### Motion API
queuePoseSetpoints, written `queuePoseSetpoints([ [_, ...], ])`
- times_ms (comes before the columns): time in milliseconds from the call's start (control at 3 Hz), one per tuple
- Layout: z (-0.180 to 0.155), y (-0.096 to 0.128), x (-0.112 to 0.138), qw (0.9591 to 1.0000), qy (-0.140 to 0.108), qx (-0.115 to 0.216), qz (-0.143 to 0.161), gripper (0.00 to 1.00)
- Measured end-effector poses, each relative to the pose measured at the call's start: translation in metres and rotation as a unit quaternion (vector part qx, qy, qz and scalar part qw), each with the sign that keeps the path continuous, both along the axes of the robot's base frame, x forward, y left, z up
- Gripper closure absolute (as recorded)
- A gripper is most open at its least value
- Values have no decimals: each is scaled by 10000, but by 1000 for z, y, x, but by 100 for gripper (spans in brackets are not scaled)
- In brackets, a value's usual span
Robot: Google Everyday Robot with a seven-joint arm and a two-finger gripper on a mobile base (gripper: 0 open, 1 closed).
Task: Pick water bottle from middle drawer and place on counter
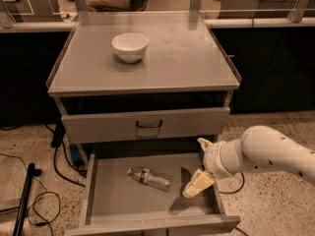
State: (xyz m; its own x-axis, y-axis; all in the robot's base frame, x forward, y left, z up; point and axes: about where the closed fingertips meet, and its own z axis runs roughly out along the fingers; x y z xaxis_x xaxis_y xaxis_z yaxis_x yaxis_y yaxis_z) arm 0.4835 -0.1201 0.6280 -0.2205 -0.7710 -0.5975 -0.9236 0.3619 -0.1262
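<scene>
Surface: I see a flat matte grey metal counter with thin raised side rims, above and beyond the jaws.
Room: speckled stone floor, black cables on it far left of the jaws, and dark cabinets behind.
Gripper: my white arm reaches in from the right. The two-finger gripper with yellowish pads sits over the right end of the wide, shallow grey metal middle drawer, which is pulled out.
Jaws: spread apart, pinching nothing.
Water bottle: the small clear plastic bottle with a white cap and dark label band lies on its side on the drawer bottom, just left of the jaws, not touching them.
Bowl: a white round bowl is upright on the counter, up and left of the jaws.
Drawer front: grey panel with small black handle, above the jaws.
Counts: one bottle, one bowl, one gripper, one open drawer, one handled front.
</scene>
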Motion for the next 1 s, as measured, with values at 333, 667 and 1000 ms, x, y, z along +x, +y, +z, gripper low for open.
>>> queuePoseSetpoints([
  [333, -43, 8, 16, 9993, 30, 251, 262, 0],
  [667, -43, 8, 16, 9993, 30, 251, 262, 0],
  [1000, -42, 9, 16, 9998, -29, 158, 104, 0],
])
